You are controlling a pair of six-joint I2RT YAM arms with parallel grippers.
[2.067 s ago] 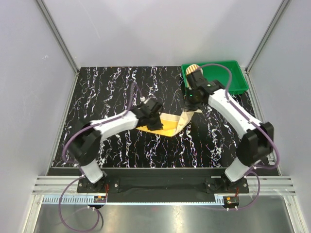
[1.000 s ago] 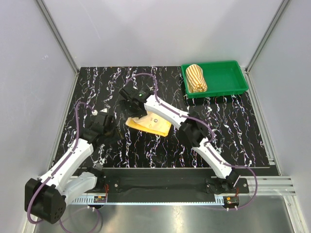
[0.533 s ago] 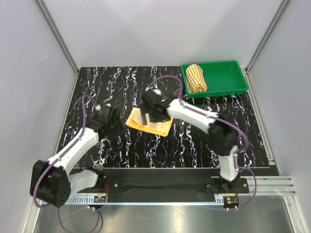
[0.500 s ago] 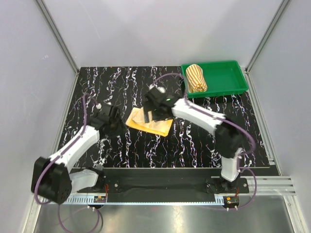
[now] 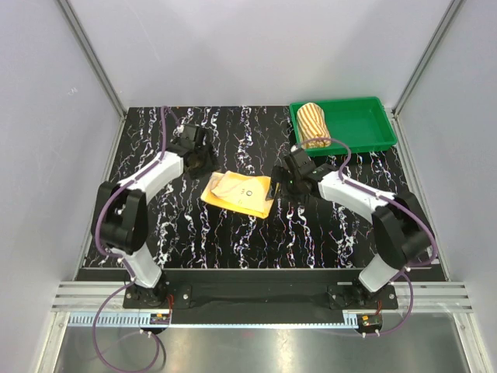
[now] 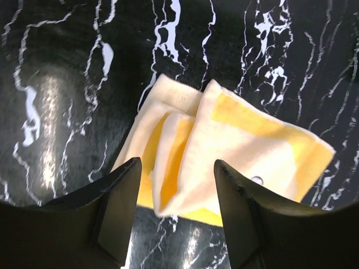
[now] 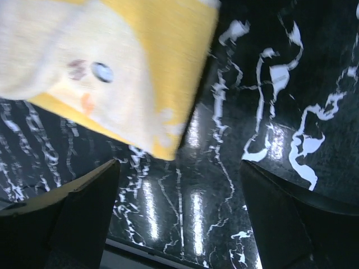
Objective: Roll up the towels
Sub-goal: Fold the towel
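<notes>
The yellow towel is lying long-ways across the middle. Left jaws are hanging spread, upper left (empty); right jaws, spread too, are hovering nearer, beside its right end.

White shells, black joints, purple cables on left arm, right arm; black tool fingers

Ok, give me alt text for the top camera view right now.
A folded yellow-and-cream cloth lies flat on the black marbled table between the open left claw and open right claw, neither gripping it. The rolled orange-and-cream striped towel sits in the green plastic tray at the far right corner.
</notes>
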